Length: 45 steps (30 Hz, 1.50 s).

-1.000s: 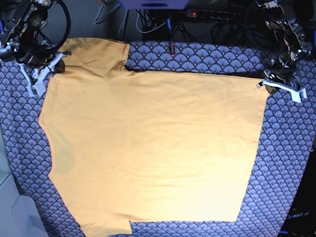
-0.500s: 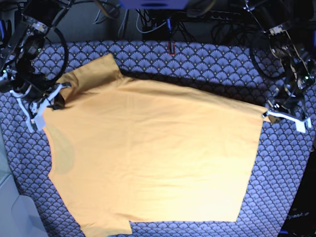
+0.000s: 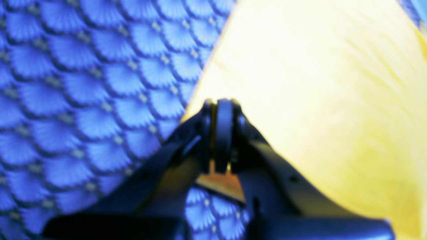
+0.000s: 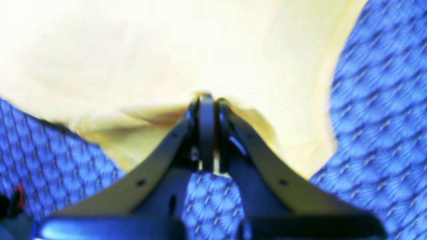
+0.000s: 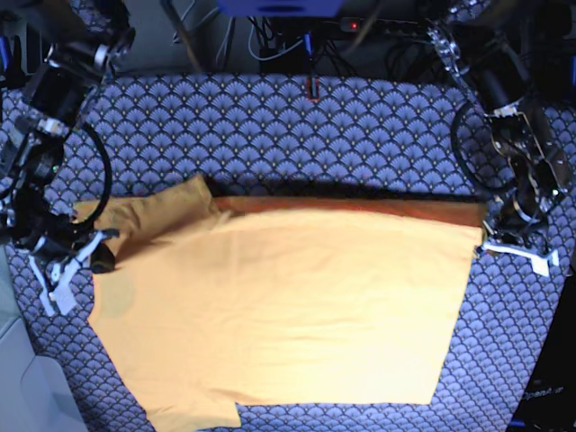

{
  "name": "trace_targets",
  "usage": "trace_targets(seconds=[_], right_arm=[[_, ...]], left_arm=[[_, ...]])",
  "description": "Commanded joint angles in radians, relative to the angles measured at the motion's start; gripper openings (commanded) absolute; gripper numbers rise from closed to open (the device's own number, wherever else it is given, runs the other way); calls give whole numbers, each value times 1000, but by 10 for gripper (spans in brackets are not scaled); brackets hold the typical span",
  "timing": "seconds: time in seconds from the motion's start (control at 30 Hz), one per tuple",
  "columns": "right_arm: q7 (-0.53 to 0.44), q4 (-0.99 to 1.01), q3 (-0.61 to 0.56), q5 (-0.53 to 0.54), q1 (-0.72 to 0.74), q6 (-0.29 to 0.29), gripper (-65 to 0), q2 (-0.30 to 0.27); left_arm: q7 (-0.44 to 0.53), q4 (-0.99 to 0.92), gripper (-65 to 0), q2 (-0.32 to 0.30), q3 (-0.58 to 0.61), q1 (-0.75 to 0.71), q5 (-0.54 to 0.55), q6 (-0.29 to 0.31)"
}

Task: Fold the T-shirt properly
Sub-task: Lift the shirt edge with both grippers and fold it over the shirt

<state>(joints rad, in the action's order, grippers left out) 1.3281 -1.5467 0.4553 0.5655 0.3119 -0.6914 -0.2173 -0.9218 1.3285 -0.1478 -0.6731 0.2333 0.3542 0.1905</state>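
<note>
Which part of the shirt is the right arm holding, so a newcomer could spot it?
On the blue scale-patterned tablecloth lies the plain yellow-orange cotton T-shirt. At its collar end, the right gripper pinches the shoulder edge beside the raised far sleeve, its jaws shut.

Black cabled arms (image 5: pixel 504 81) end in white-tipped claws (image 5: pixel 61 274).

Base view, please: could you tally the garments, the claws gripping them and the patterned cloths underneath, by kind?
T-shirt: 1
Claws: 2, left claw and right claw, both shut on the T-shirt
Patterned cloth: 1
Total: 4
</note>
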Motion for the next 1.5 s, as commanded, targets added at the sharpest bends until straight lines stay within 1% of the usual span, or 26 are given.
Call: trace_targets(seconds=[0.0, 0.1, 0.23, 0.37, 0.5, 0.6, 0.7, 0.8, 0.83, 0.93, 1.03, 1.2, 1.33, 1.47], right_arm=[[-28, 15, -13, 17, 43, -7, -650, -23], [-58, 87, -40, 17, 96, -7, -650, -47], [-103, 188, -63, 15, 149, -7, -650, -52], [-170, 251, -132, 15, 172, -7, -650, -66], [-238, 338, -166, 15, 200, -7, -650, -70], [-275, 397, -191, 15, 229, -7, -650, -90], [-316, 460, -200, 15, 261, -7, -650, -106], [-347, 526, -201, 12, 295, -7, -650, -126], [-356, 546, -201, 1, 306, -7, -650, -135], [-391, 608, -200, -58, 346, -7, -650, -138], [-413, 645, -200, -103, 373, -7, -650, -138], [-422, 648, -200, -111, 375, -7, -650, -138], [-436, 650, -200, -114, 372, -7, -650, -139], [-447, 651, -201, -127, 366, -7, -650, -150]], left_arm=[[20, 18, -650, -9, 0, 41, -1, 8], [20, 18, -650, -3, 36, 79, -33, 8], [22, 18, -650, -2, 86, 113, -65, 8], [30, -4, -650, -2, 128, 148, -68, 8], [33, -89, -650, -8, 123, 209, -109, 8], [37, -134, -650, -13, 122, 229, -122, 8], [86, -146, -650, -13, 123, 231, -122, 8], [106, -160, -650, -9, 123, 231, -123, 8], [111, -178, -650, -11, 123, 234, -122, 8], [112, -244, -650, -14, 122, 278, -122, 8], [135, -267, -650, -14, 122, 297, -122, 8], [174, -272, -650, -14, 129, 311, -123, 8], [182, -272, -650, -14, 122, 318, -122, 8], [183, -272, -650, -48, 97, 318, -116, 8]])
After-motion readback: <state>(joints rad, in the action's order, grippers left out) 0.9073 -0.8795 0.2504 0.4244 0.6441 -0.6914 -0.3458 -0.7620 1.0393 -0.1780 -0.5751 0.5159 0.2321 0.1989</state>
